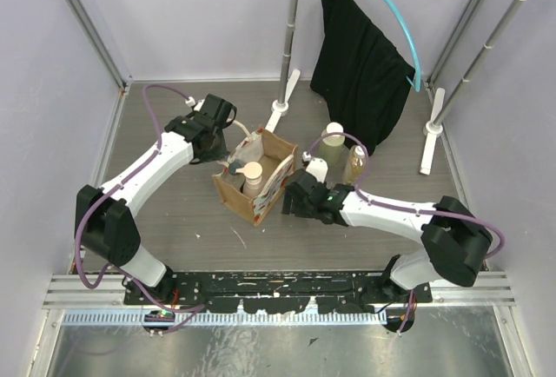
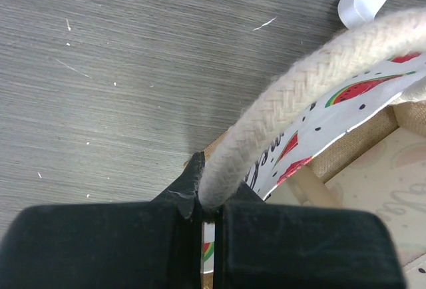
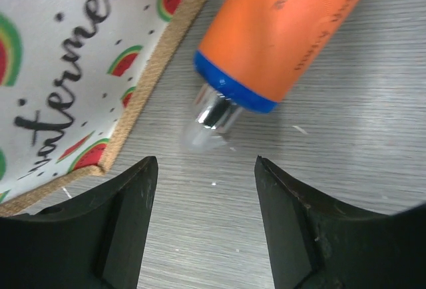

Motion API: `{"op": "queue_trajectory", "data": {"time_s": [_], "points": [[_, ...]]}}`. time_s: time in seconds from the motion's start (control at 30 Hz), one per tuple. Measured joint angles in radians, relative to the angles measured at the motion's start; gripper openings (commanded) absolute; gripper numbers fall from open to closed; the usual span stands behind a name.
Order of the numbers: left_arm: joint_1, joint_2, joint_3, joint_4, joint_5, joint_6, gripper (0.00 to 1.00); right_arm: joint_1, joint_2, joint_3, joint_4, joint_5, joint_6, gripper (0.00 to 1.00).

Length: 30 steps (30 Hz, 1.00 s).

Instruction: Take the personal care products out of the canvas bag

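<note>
The right gripper (image 3: 204, 169) hangs low over the table (image 1: 174, 212), jaws spread and empty. The orange bottle (image 3: 299, 29) lies on its side just ahead, blue collar toward the fingers, beside the canvas bag (image 1: 233, 195). Farther in, a cream-capped beige bottle (image 1: 252, 175) stands inside the bag. The left gripper (image 2: 203, 212) is pinched tight on the rope handle (image 2: 299, 82). Pulling that handle taut should hold the mouth wide. The right should pick up the orange bottle.
</note>
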Motion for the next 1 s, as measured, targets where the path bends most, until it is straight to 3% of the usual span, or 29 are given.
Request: {"op": "queue_trajectory", "data": {"time_s": [0.47,0.73,1.0], "points": [[0.0,0.0,-0.006,0.0,0.001,0.0,0.01,0.093,0.122,0.002,0.095,0.13,0.137,0.47],[0.001,0.0,-0.008,0.0,0.001,0.0,0.02,0.119,0.17,0.01,0.112,0.206,0.164,0.2],[0.001,-0.004,-0.008,-0.003,0.0,0.0,0.02,0.174,0.122,0.001,0.076,0.321,0.168,0.09]]}}
